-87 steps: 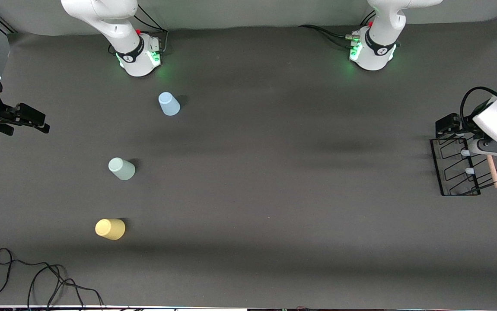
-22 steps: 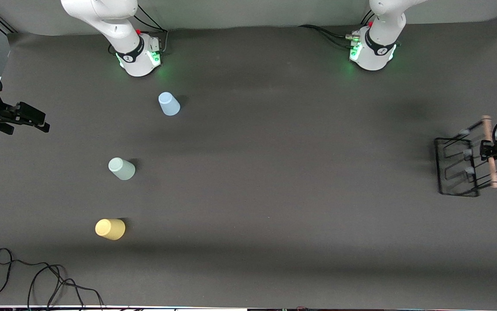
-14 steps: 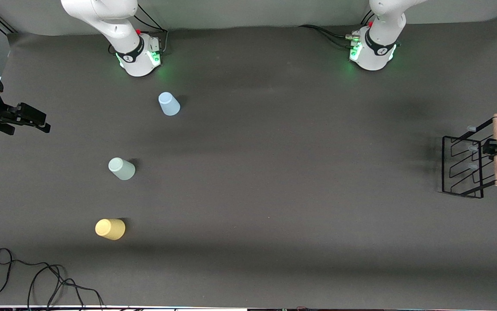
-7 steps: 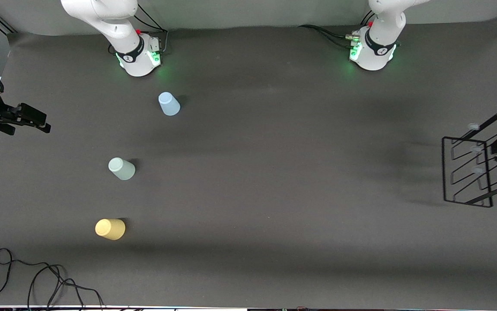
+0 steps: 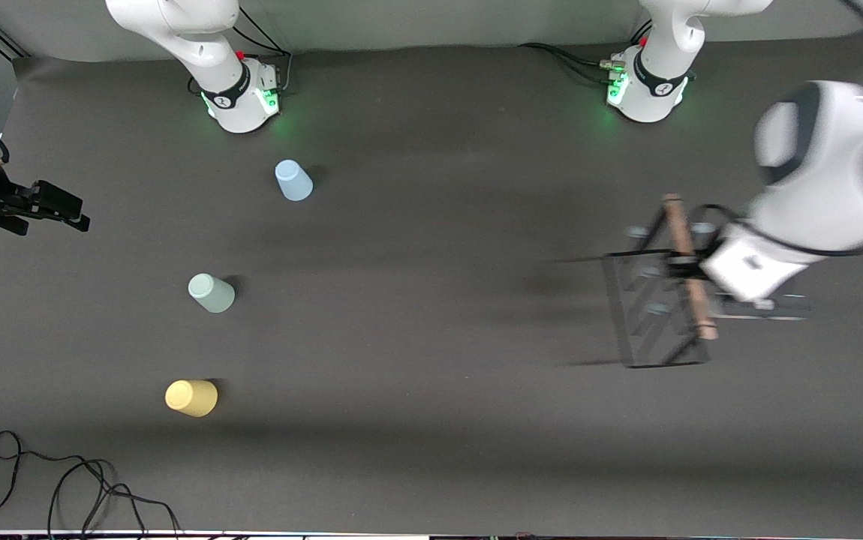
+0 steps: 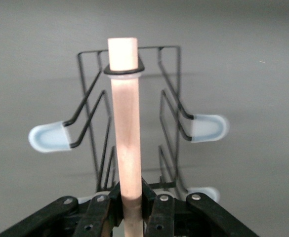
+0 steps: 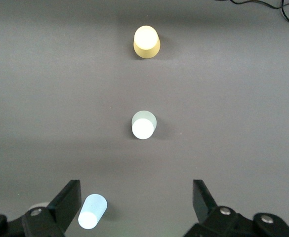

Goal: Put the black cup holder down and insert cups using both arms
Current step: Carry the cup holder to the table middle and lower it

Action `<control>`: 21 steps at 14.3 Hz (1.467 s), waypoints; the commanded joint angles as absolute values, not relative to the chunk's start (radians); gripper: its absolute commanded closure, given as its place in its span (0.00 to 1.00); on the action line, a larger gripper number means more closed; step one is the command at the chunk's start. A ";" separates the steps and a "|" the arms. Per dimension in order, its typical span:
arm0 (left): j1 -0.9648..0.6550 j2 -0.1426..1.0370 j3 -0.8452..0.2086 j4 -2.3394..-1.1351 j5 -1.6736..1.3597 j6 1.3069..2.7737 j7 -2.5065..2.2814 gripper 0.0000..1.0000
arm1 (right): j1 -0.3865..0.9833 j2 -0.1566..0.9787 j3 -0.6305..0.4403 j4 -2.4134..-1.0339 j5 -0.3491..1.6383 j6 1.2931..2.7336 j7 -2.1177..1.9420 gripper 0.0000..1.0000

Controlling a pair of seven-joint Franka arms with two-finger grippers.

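White arms (image 5: 822, 180) — black bands, green-lit bases (image 5: 240, 101).

Black wire rack (image 5: 657, 315), smooth wooden rod (image 6: 126, 143)

Count on table: three cups, one light blue cup (image 5: 293, 181), one pale green cup (image 5: 211, 292), one yellow cup (image 5: 191, 397). One black cup holder (image 5: 657, 307), with one wooden rod handle (image 5: 689, 264). Two arms, two grippers: left gripper (image 6: 129, 210), right gripper (image 7: 134, 207). One loose cable (image 5: 64, 487) at 7 o'clock.
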State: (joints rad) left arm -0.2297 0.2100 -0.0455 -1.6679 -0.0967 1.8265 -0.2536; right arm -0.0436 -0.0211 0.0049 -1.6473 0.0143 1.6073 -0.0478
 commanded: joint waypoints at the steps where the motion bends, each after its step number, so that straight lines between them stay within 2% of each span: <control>1: -0.380 0.319 -0.021 -1.533 -0.100 1.793 -0.435 1.00 | -0.038 -0.046 0.003 -1.687 0.008 1.627 -0.049 0.00; 3: -0.501 0.391 -0.023 -1.478 -0.103 1.804 -0.564 1.00 | -0.003 -0.112 0.003 -1.785 0.006 1.661 -0.035 0.00; 6: -0.650 0.510 -0.023 -1.364 -0.109 1.804 -0.656 1.00 | 0.023 -0.274 0.003 -2.018 -0.003 1.776 -0.028 0.00; 10: -0.770 0.652 -0.040 -1.278 -0.106 1.860 -0.704 1.00 | 0.009 -0.262 -0.003 -2.036 -0.006 1.784 -0.037 0.00; 14: -0.798 0.702 -0.040 -1.278 -0.100 1.971 -0.697 1.00 | 0.006 -0.157 -0.044 -2.037 -0.006 1.860 -0.043 0.00; 15: -0.796 0.709 -0.038 -1.278 -0.092 1.991 -0.692 0.09 | 0.006 -0.129 -0.044 -2.048 -0.006 1.897 -0.043 0.00; 16: -0.798 0.710 -0.038 -1.279 -0.074 1.996 -0.692 0.00 | 0.006 -0.115 -0.048 -2.087 -0.005 1.952 -0.043 0.00; 19: -0.788 0.681 -0.037 -1.272 -0.077 1.950 -0.696 0.00 | 0.015 -0.095 -0.054 -2.267 0.006 2.200 -0.040 0.00; 21: -0.743 0.635 -0.034 -1.241 -0.077 1.829 -0.690 0.00 | 0.021 -0.028 -0.054 -2.301 0.009 2.293 -0.029 0.00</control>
